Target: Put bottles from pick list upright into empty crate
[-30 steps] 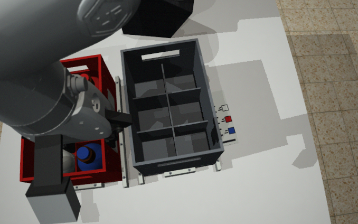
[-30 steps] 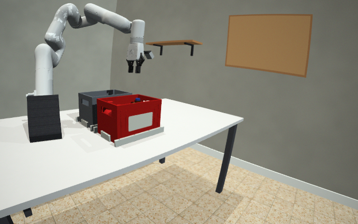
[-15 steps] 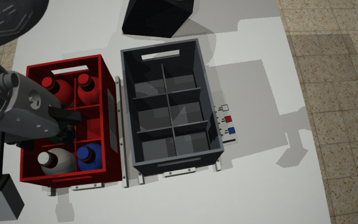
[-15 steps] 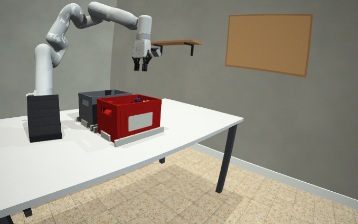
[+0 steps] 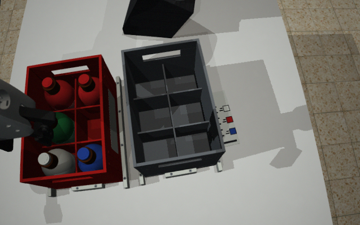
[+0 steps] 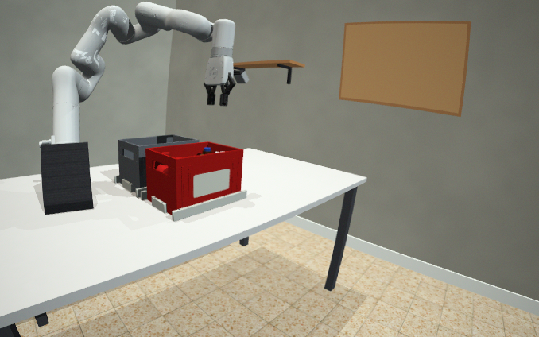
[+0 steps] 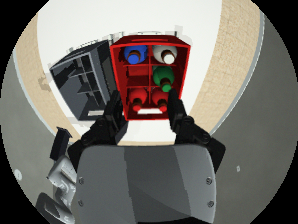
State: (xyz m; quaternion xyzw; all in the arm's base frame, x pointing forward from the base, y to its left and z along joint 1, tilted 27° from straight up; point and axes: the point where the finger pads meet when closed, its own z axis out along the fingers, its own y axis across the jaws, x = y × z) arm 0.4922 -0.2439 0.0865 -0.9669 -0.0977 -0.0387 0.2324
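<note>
Green-labelled bottle (image 5: 64, 128) in red plastic crate (image 5: 107, 79): neck and cap hidden in top view behind black two-fingered gripper (image 5: 42, 132). Grey gripper body cut off by left edge there. White paper pick list strip (image 5: 228, 124): near edge covered by dark grey empty crate (image 5: 210, 87); count marks too small to read.

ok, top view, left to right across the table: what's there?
gripper over the left edge of the red crate → red crate holding five bottles → grey crate, every compartment without a bottle → paper strip with white, red and blue squares.
</note>
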